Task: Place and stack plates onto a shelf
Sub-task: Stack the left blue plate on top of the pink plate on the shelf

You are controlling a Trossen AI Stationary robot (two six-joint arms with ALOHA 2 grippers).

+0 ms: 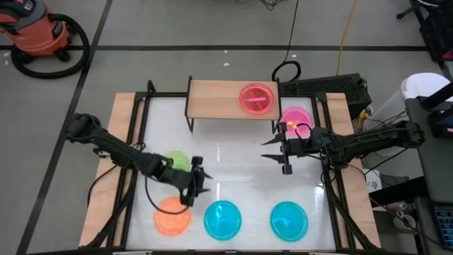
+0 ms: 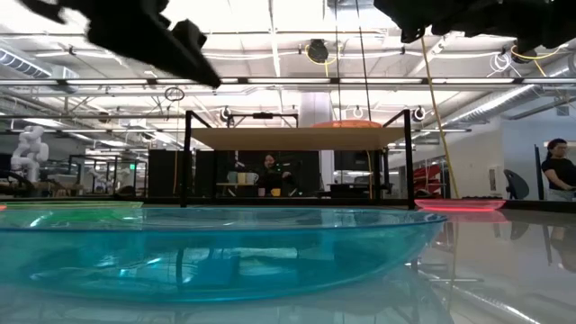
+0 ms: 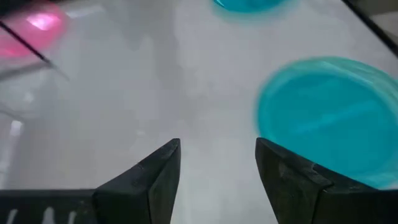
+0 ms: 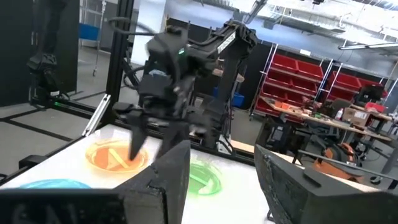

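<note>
Filling the low view's foreground, a round translucent blue plastic plate (image 2: 216,247) is sitting on the white worktop (image 1: 233,170); from above it is lying near the front edge (image 1: 222,219), with a second blue plate (image 1: 289,219) beside it to the right and an orange plate (image 1: 173,216) to its left. The left gripper (image 1: 196,183) is hovering well above the worktop between the orange plate and the first blue plate, its fingers (image 3: 155,174) standing apart and gripping nothing, with bare worktop showing in the gap. A green plate (image 1: 177,161) is lying partly hidden behind the left arm. The right gripper (image 1: 277,150) is hanging over the worktop's middle right, fingers (image 4: 168,171) spread and empty. The small light-wood shelf on black legs (image 1: 212,99) is standing at the back, carrying a pink plate (image 1: 257,98) on its right half. Another pink plate (image 1: 296,119) is resting on the worktop just right of the shelf.
</note>
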